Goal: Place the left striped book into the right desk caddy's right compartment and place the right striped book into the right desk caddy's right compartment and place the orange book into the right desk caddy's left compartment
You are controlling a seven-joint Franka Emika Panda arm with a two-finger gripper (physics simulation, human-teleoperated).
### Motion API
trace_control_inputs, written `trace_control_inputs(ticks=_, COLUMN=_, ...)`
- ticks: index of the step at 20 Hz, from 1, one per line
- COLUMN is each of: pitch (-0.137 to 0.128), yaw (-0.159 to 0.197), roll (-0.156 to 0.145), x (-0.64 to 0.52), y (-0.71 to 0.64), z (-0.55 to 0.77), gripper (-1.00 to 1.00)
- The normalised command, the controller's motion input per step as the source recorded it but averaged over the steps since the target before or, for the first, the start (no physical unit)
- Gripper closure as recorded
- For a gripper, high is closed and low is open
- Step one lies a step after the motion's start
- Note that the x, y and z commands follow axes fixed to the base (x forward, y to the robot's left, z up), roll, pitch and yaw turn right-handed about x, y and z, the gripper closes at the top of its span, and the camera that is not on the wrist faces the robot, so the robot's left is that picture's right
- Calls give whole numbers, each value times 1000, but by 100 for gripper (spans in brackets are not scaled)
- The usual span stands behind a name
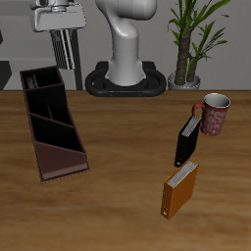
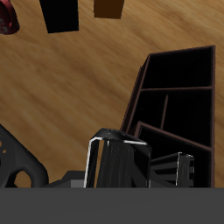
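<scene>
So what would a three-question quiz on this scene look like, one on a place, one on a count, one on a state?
1. Where is the orange book?
A. Under the mug
B. On the floor
C. On the table, nearer its front edge than the black book

2. How many books are on the table?
A. Two
B. Four
C. None

3. What is the gripper doing?
A. Open, empty
B. Shut on the striped book
C. Shut on the mug

Answers:
1. C, it stands in front of the black book.
2. A, only the orange and black ones are there.
3. B, the striped book hangs from it in the air, and the wrist view shows it held.
</scene>
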Motion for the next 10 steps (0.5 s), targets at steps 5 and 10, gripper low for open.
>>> trace_control_inputs(ticks=5, pitch=16, yaw=-107, roll=36, x=-123, y=-383, z=137, gripper=100)
trace_control_inputs(ticks=10, pitch=-42, yaw=-84, roll=40, x=-201, y=-381, z=291, gripper=100)
